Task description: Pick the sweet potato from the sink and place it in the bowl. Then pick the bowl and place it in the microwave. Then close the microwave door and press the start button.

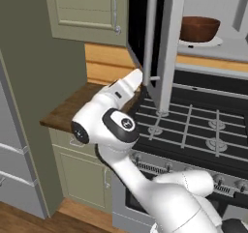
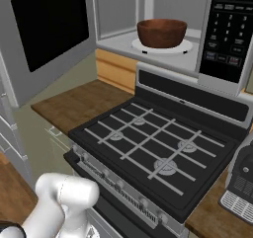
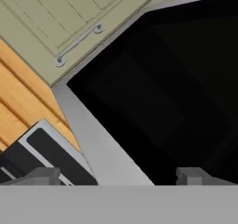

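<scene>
A: Kitchen corner: a wooden counter [image 2: 79, 103] beside a black stove [image 2: 153, 148], pale green cabinets [image 1: 87, 9] above and an orange-wood wall strip [image 3: 18, 107] behind. What's in front of the jaws?

B: The microwave door [image 3: 153, 79], swung open. Its black glass window spreads ahead of the fingertips [image 3: 193, 175], and its grey frame runs on a slant between them. The gripper [image 3: 116, 176] stands wide apart, holding nothing.

A: Is it touching the door?

B: I cannot tell. In the left base view the hand reaches up in front of the door's lower edge, and the hand itself hides the fingers there. Only the two tips show in the hand view, low in the picture.

A: And the bowl?

B: The bowl [image 2: 161, 32] sits on the white turntable plate [image 2: 185, 47] inside the microwave [image 2: 123, 10], on the far side of the door from the jaws. In the left base view the door cuts off the bowl's [image 1: 199, 28] left side.

A: The sweet potato?

B: Whether it lies in the bowl I cannot make out; the rim hides the inside.

A: Any room around the jaws?

B: To one side of them a cabinet door with its thin bar handle [image 3: 78, 42] lies close along the microwave door's frame edge. Below, the counter [image 1: 72, 106] and the stove grates [image 1: 193, 125] lie bare. The keypad panel [image 2: 225, 29] stands at the microwave's right edge, beyond the bowl.
</scene>
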